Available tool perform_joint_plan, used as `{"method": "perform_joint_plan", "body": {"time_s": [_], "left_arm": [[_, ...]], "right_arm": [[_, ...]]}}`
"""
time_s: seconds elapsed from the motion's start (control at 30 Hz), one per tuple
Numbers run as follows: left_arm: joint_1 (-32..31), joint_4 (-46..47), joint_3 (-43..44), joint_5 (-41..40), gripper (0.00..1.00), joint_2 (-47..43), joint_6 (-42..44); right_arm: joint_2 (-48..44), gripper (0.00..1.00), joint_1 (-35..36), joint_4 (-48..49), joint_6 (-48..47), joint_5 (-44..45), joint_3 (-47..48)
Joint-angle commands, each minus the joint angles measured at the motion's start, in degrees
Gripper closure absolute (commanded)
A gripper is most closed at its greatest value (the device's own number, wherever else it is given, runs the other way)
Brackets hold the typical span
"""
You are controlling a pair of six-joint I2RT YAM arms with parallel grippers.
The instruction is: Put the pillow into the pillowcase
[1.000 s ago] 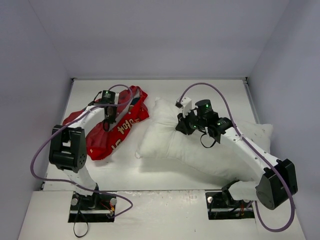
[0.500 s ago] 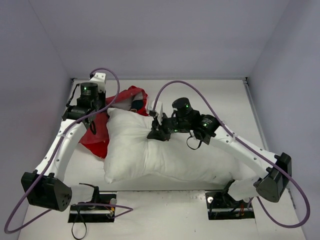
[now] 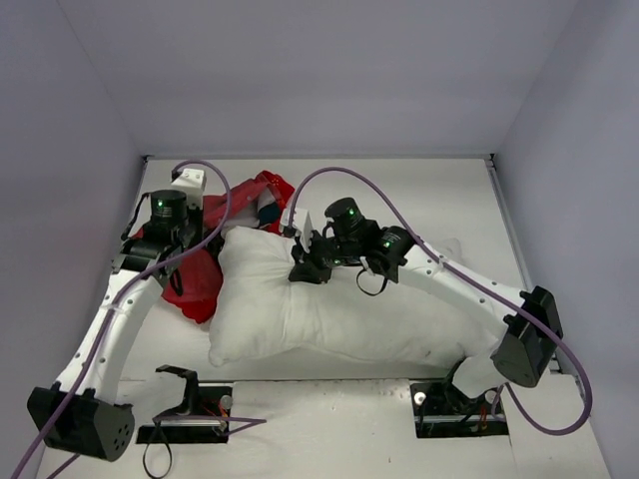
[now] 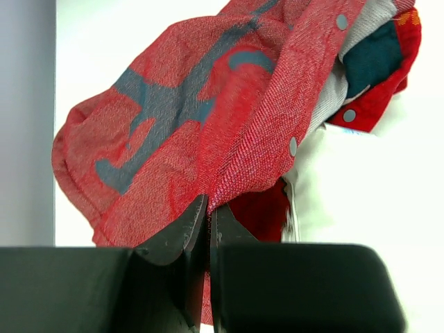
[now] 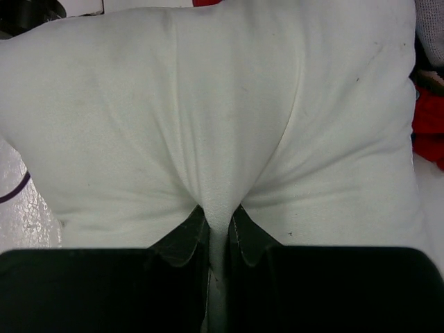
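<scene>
Starting at the right gripper (image 5: 214, 225): jaws nearly closed, nipping a raised fold of the pillow (image 5: 208, 104). The fabric bunches into a ridge between the fingers, and the bulk of the cushion spreads away toward 12 o'clock in the wrist view.

Overhead view: that pinch sits on the pillow's far edge, close to its left end. The pillow's long axis runs roughly from 10 o'clock to 4 o'clock across the table (image 3: 399, 190). Its 4 o'clock end passes under the right arm.

Left gripper (image 4: 208, 218): jaws closed on a thin edge of the pillowcase (image 4: 201, 111), dull red reverse with bluish patches facing the camera. The cloth rises from the fingers toward 12 o'clock. A hem with grey snaps (image 4: 293, 146) runs up toward 1 o'clock. White pillow fabric shows directly beside that hem, at 3 o'clock from the fingers.

Key relation: from the right gripper, the pillowcase lies at about 9 to 10 o'clock overhead, touching or just overlapped by the pillow's left end.

Judgement: the pillow's leading end already points at the case, so the feed would run along the long axis toward 10 o'clock. How far the mouth gapes, cannot tell; the pillow looks barely started in, if at all.
</scene>
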Motion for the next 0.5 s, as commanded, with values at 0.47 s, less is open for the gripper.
{"method": "perform_joint_plan", "body": {"time_s": [0.47], "left_arm": [[-1.5,-3.0,-2.1,4.2,1.00,-9.5,-1.0]], "right_arm": [[9.0,1.00,-3.6,4.7,-2.6,5.3,13.7]]}}
